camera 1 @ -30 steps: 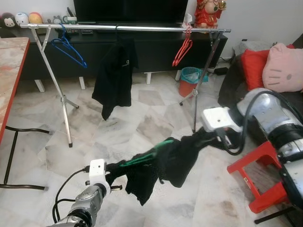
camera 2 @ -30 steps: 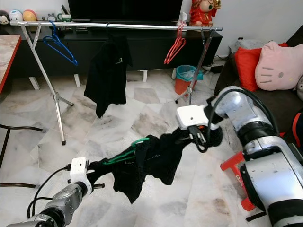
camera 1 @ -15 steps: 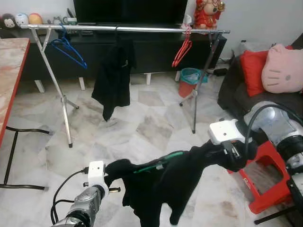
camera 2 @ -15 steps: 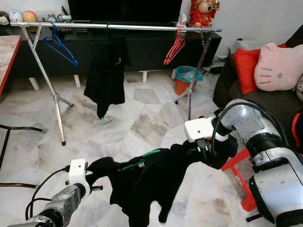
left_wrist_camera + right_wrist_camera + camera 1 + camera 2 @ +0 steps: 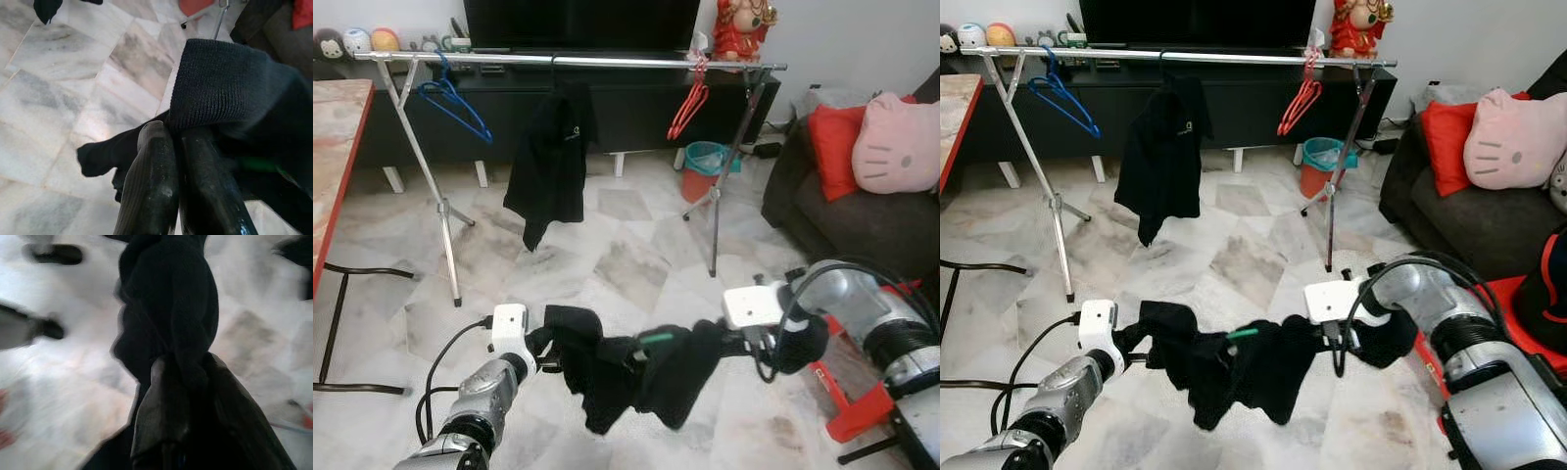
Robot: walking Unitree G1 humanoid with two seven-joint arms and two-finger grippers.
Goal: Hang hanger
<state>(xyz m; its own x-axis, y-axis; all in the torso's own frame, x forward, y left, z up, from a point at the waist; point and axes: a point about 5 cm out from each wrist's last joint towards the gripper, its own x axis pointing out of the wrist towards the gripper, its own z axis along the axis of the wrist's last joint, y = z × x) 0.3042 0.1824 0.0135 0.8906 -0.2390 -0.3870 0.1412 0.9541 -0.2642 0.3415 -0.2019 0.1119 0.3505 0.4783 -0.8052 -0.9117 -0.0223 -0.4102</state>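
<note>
Left hand [image 5: 178, 147] and right hand [image 5: 188, 377] each pinch an end of the black shirt [image 5: 626, 367] sagging between them, green hanger [image 5: 656, 339] inside

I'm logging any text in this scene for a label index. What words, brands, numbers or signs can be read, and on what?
No text can be read.
Black garment on the rail: a small pale chest mark, too small to read.
Red stool: a small white mark on its edge, too small to read.
Black garment held between the left pincer and right pincer: no print visible.
</note>
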